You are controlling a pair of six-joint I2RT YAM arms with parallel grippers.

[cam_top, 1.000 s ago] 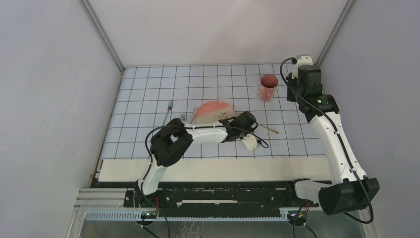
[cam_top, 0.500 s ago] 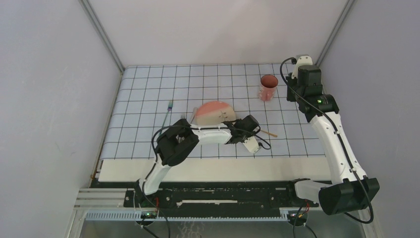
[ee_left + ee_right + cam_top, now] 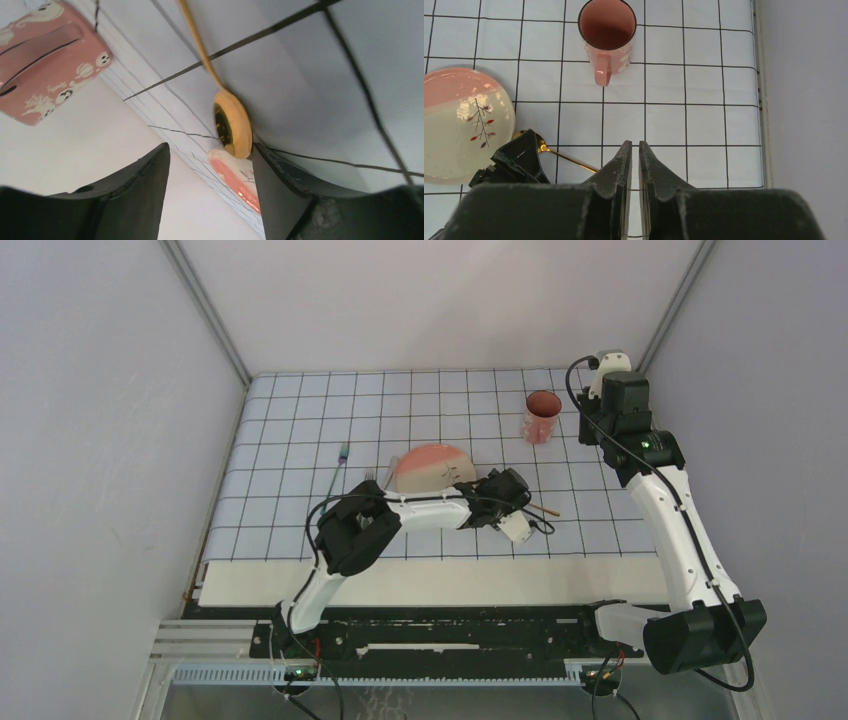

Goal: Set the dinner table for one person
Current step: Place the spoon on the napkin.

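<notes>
The left hand (image 3: 210,150) stood wide over the gold spoon (image 3: 231,124), its bowl just beside 1 finger, possibly touching. The right hand (image 3: 633,150), nearly closed and empty, hung near the pink mug (image 3: 606,30). The cream worktop (image 3: 450,582) carried the gridded cloth (image 3: 300,420) and plate (image 3: 459,130).

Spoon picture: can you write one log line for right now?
spoon: on gridded cloth beside plate | left gripper: open, astride its bowl | right gripper: shut, empty
</notes>
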